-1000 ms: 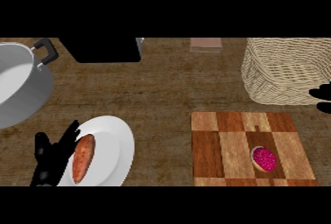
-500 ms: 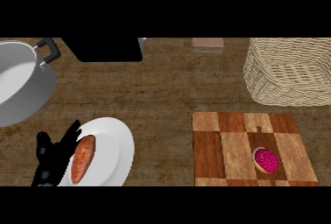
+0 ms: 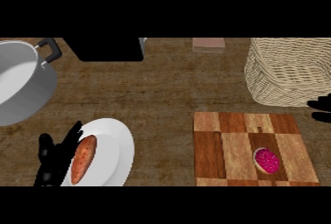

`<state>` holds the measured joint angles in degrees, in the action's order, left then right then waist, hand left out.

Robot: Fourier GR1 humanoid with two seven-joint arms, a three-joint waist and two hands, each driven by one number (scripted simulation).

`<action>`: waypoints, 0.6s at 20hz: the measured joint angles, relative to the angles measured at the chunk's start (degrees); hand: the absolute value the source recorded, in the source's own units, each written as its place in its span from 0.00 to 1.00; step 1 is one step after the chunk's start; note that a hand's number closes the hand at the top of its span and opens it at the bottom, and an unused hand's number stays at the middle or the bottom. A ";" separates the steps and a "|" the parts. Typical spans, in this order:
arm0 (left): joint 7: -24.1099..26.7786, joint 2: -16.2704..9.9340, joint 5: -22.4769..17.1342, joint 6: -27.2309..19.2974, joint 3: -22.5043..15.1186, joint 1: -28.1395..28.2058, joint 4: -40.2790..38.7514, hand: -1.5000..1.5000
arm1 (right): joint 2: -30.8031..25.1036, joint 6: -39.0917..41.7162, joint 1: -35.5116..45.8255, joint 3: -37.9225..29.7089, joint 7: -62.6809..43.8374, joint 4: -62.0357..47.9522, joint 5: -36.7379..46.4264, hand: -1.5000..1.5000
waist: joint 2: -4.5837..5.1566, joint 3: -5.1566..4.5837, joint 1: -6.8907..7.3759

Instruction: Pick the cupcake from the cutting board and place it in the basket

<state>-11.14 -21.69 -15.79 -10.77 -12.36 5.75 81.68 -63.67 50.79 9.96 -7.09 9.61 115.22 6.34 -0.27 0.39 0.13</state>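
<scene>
The cupcake (image 3: 266,160) sits on the cutting board (image 3: 220,144), toward the board's near right part, its pink top facing up; seen from above it is roundish, with no marked long axis. The right hand (image 3: 321,109) shows only as dark fingers at the view's right edge, beside the basket (image 3: 284,70) and just off the board's far right corner; whether it is spread or curled cannot be told. From that hand the cupcake lies nearer the robot and to the left, well apart. The left hand (image 3: 55,159) rests with straight fingers, holding nothing, at the left of a white plate (image 3: 116,140) bearing a sweet potato (image 3: 82,158), much farther from the cupcake. The right hand is judged the nearer for the pick. No brand, label or writing is legible anywhere.
</scene>
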 measured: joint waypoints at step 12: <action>-0.01 1.20 1.48 1.68 2.08 -0.52 -1.45 0.50 | 9.97 -5.98 -2.92 10.60 4.31 -1.05 17.83 0.00 | -0.06 0.19 0.29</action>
<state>-11.15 -20.49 -14.31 -9.09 -10.28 5.23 80.23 -53.69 44.81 7.04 3.51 13.92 114.18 24.17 -0.33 0.58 0.41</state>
